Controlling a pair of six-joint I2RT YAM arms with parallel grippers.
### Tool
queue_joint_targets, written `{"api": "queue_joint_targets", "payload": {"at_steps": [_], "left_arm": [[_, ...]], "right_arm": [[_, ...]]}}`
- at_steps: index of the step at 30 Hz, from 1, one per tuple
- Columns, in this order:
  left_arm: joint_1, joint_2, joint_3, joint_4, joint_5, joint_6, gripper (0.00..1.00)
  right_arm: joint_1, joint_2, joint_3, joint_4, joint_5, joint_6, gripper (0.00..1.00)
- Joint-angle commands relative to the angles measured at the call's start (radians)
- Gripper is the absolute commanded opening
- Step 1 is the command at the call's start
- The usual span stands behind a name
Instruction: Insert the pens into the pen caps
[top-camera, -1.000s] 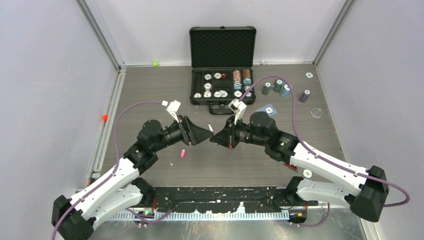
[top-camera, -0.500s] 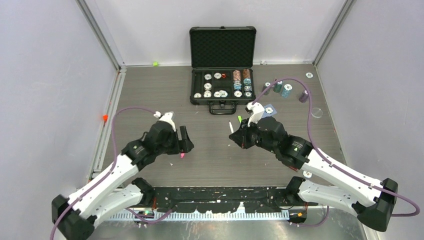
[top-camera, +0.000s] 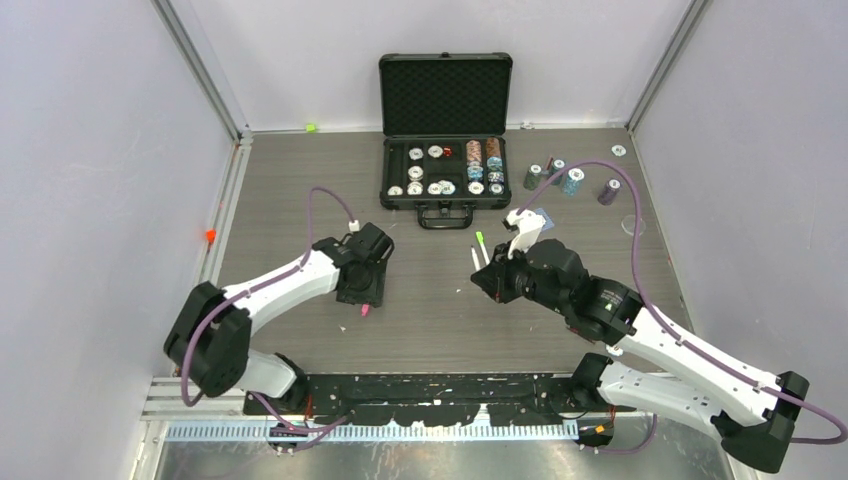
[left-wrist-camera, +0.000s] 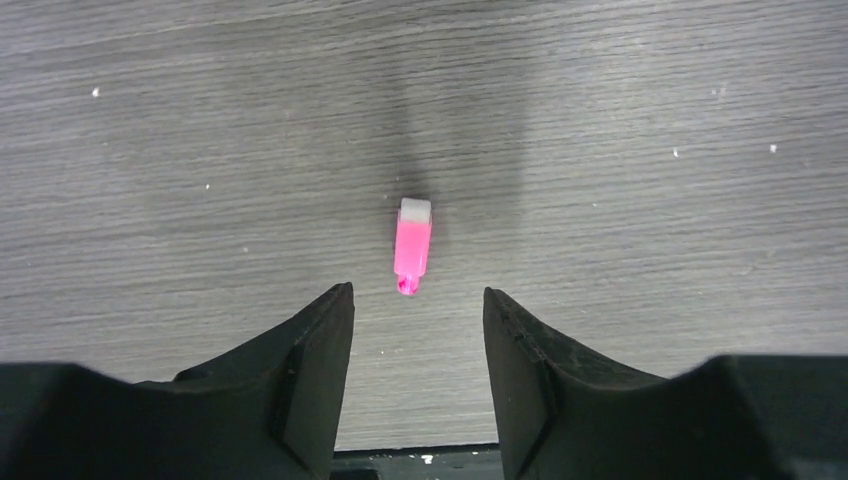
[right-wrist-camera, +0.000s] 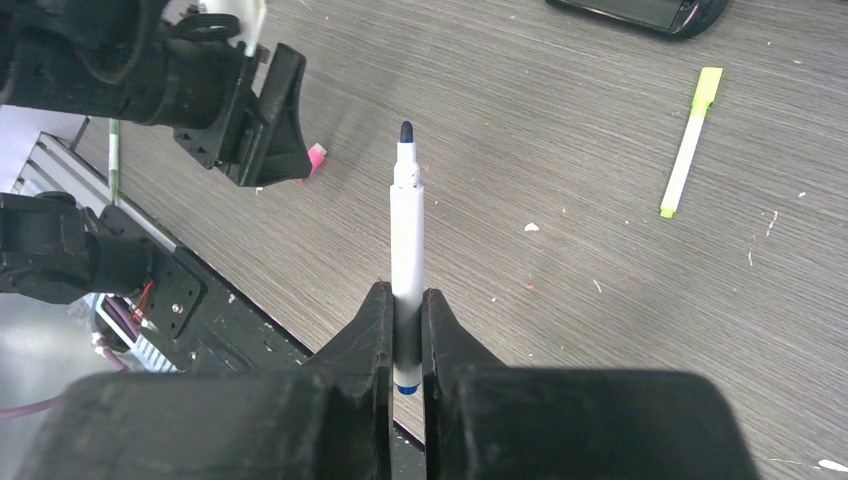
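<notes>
Now right claw (right-wrist-camera: 405, 296) grips white pen (right-wrist-camera: 406, 230)

A white pen (right-wrist-camera: 406, 230), its dark blue tip bare, points up and away, pinched near its tail between the jaws of the right gripper (right-wrist-camera: 405, 295). A second thin pen (right-wrist-camera: 688, 140) (pale barrel, neon green at both ends) lies flat on the bench (left-wrist-camera: 200, 150) near it. The pink cap (left-wrist-camera: 413, 245), white-banded at one end, lies on its side, well apart from both.
</notes>
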Motion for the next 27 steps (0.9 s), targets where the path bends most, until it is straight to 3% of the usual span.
{"api": "queue_joint_targets", "payload": {"at_steps": [1, 11, 22, 27], "left_arm": [[-0.003, 0.076, 0.046, 0.014, -0.008, 0.042, 0.5], [-0.003, 0.149, 0.059, 0.028, -0.013, 0.052, 0.38], [0.0, 0.214, 0.078, 0.054, -0.019, 0.057, 0.32], [0.002, 0.208, 0.069, 0.069, -0.004, 0.053, 0.21]], "right_arm": [[0.002, -0.023, 0.013, -0.01, 0.019, -0.008, 0.0], [0.002, -0.016, -0.009, 0.016, -0.009, 0.007, 0.0], [0.003, 0.002, -0.004, 0.027, -0.016, 0.007, 0.0], [0.003, 0.002, -0.004, 0.024, -0.014, 0.006, 0.0]]}}
